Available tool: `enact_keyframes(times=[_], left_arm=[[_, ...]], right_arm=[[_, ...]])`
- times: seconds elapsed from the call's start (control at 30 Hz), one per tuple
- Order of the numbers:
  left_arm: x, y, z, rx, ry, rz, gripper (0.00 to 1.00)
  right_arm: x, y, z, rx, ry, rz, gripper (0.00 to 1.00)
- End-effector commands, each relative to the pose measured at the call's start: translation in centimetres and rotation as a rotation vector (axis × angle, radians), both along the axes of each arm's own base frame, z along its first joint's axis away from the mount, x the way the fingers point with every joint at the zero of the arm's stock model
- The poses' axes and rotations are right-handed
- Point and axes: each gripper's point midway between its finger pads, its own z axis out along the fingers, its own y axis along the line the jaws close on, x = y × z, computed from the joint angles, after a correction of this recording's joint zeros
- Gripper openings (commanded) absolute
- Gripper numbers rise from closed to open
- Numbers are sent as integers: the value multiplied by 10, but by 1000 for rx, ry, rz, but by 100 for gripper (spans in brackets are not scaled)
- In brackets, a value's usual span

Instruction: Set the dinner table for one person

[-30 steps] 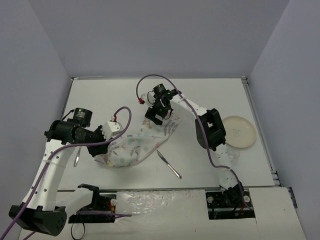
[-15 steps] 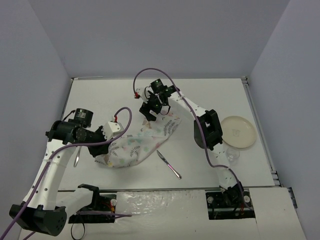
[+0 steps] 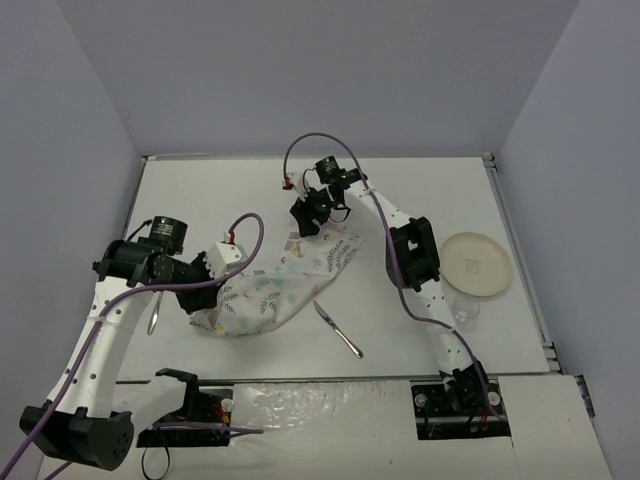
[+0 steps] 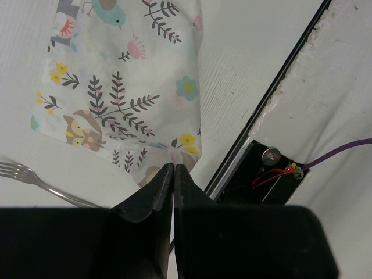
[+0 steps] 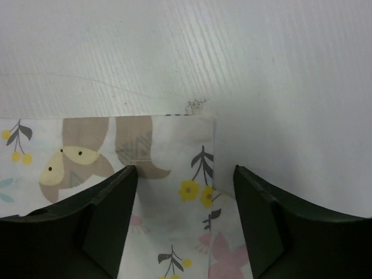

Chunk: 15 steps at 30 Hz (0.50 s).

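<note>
Between the right fingers (image 3: 306, 218) — a corner of the cloth mat (image 3: 280, 280), ungripped.
They gape above the counter (image 3: 430, 190); the left fingers (image 4: 174, 174) (pinched shut) clamp the mat's opposite end.

The plain off-white dinner plate (image 3: 200, 190) lies flat.

Robot lab test cell, not a home: off-white tabletop (image 3: 430, 185) with metal edging, boxed in by plain grey partition walls (image 3: 300, 70). Left arm (image 3: 95, 340) and right arm (image 3: 410, 250) bolted at near edge, loose purple cables (image 3: 320, 136), exposed red wiring (image 4: 273, 171) at the mount.
</note>
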Motion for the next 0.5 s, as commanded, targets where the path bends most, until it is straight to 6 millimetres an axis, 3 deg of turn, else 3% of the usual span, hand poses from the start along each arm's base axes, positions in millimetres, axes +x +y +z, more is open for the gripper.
enact_keyframes(times=[0.0,0.2,0.4,0.47], left_arm=[[8,-3,9,-15,-34,0,0],[12,-4,7,-16,-42,7,0],[11,-4,8,-18,-48,14,0],[11,-4,8,-17,-49,14,0]], right_arm=[[-10,-4,-2,11,55,22,59],[-12,-4,-1,-12,32,36,48],[-28,4,-6,-46,32,81,47],[-35,8,-11,-72,29,96,33]])
